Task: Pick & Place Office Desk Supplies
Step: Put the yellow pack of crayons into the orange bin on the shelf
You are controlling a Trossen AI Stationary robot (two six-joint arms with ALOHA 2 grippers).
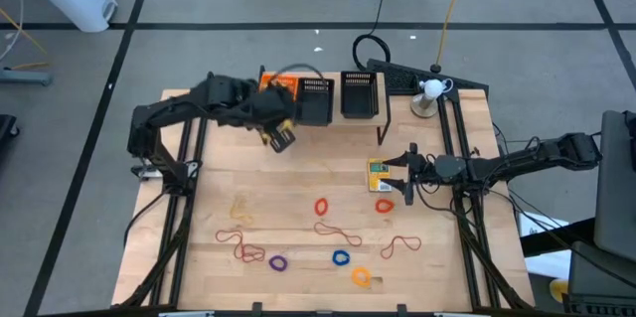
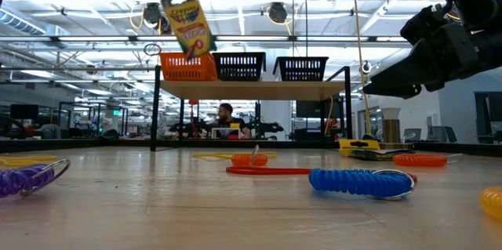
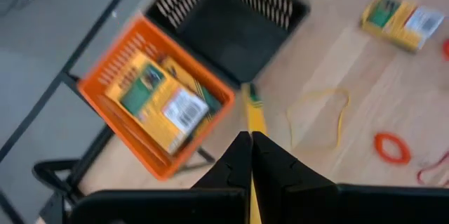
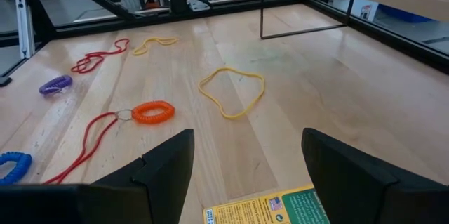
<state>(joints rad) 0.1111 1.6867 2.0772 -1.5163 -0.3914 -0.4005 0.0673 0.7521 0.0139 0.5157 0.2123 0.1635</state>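
Two packets (image 1: 381, 175) (image 1: 280, 136), five coiled rings (image 1: 341, 257).

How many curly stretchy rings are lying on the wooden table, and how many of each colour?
Orange coiled plastic rings: 2
Purple coiled plastic ring: 1
Blue coiled plastic ring: 1
Yellow coiled plastic ring: 1
Total: 5
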